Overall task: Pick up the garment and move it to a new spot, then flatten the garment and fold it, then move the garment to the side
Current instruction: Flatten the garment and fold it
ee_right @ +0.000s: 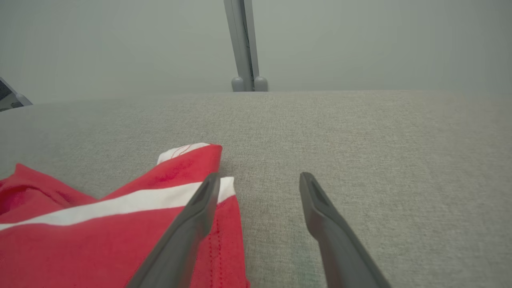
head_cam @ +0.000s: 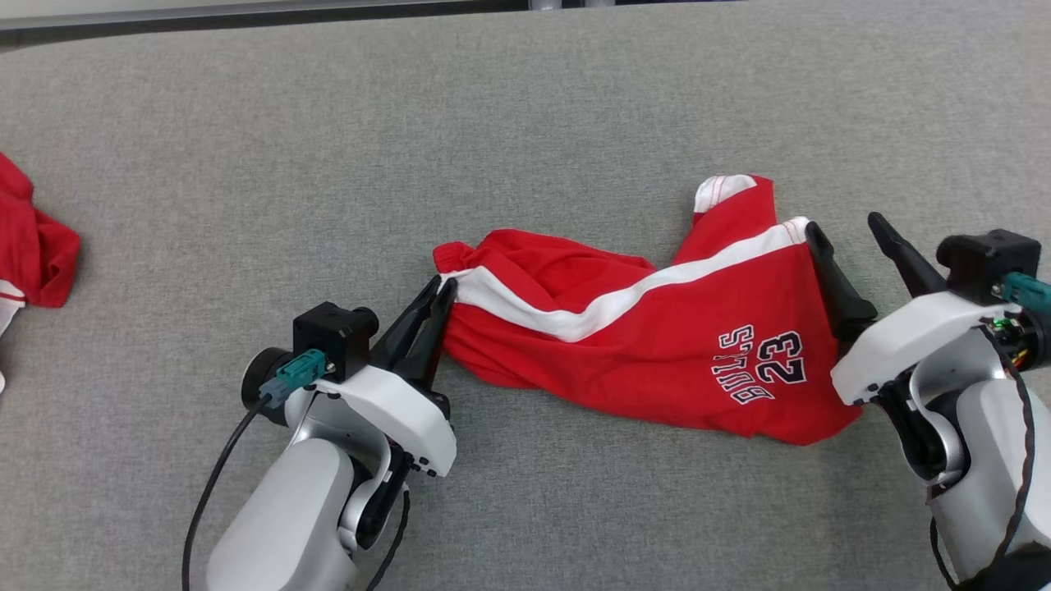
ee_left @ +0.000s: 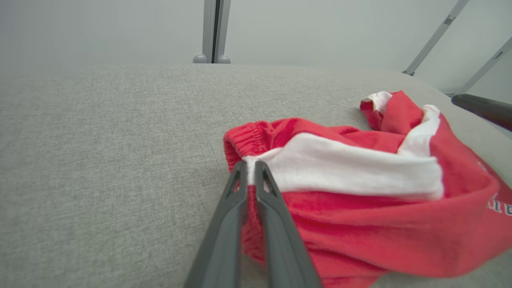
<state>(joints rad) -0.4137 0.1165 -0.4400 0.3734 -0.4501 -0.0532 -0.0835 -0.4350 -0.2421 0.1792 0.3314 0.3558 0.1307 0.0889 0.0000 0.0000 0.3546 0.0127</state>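
The garment (head_cam: 657, 336) is a pair of red shorts with a white side stripe and "BULLS 23" printed on one leg, lying crumpled across the middle of the grey table. My left gripper (head_cam: 439, 291) is shut on the garment's waistband end, at the left tip of the white stripe; the left wrist view shows its tips (ee_left: 250, 166) pinching that cloth (ee_left: 360, 176). My right gripper (head_cam: 846, 222) stands open at the leg hem on the right. One finger (ee_right: 200, 208) lies over the red cloth (ee_right: 100, 240), the other over bare table.
Another red and white garment (head_cam: 37, 246) lies at the table's left edge. The grey fabric table (head_cam: 410, 123) stretches wide behind the shorts. Metal posts (ee_left: 212, 32) rise beyond its far edge.
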